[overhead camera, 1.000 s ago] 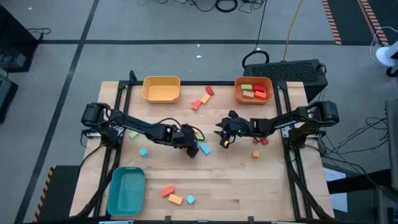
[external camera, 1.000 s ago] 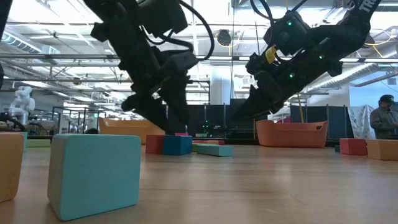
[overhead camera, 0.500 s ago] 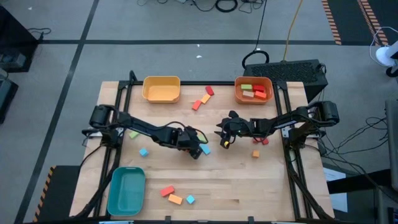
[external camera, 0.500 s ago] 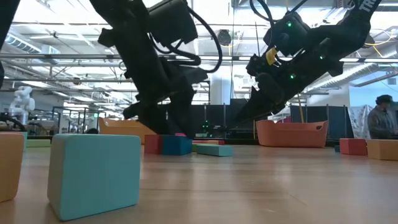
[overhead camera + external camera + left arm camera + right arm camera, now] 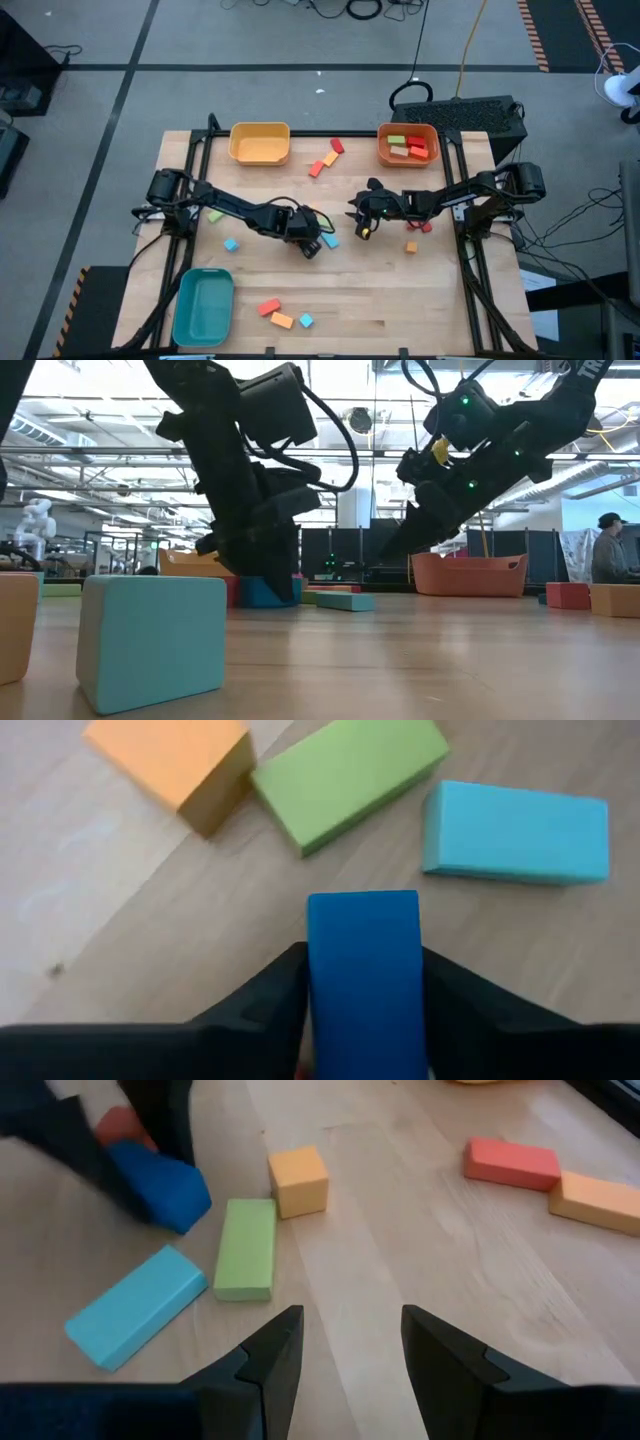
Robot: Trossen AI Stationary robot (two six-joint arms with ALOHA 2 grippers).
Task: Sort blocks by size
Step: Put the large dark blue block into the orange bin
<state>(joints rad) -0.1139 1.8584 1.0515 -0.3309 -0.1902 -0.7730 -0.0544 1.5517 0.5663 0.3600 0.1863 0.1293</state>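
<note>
Well, I have barely started: in the high view only the orange bin [image 5: 407, 145], upper right, holds a few blocks, while the yellow bin [image 5: 260, 143] and the teal bin [image 5: 203, 306], lower left, look bare. My left gripper [image 5: 365, 982], mid-frame on the table, has its fingers against both sides of the dark blue block [image 5: 364, 960]. My right gripper [image 5: 345, 1342] hangs just right of centre, spread and holding nothing. Green [image 5: 347, 776], light blue [image 5: 515, 831] and orange [image 5: 172, 762] blocks lie beside the grasped one; others sit scattered.
</note>
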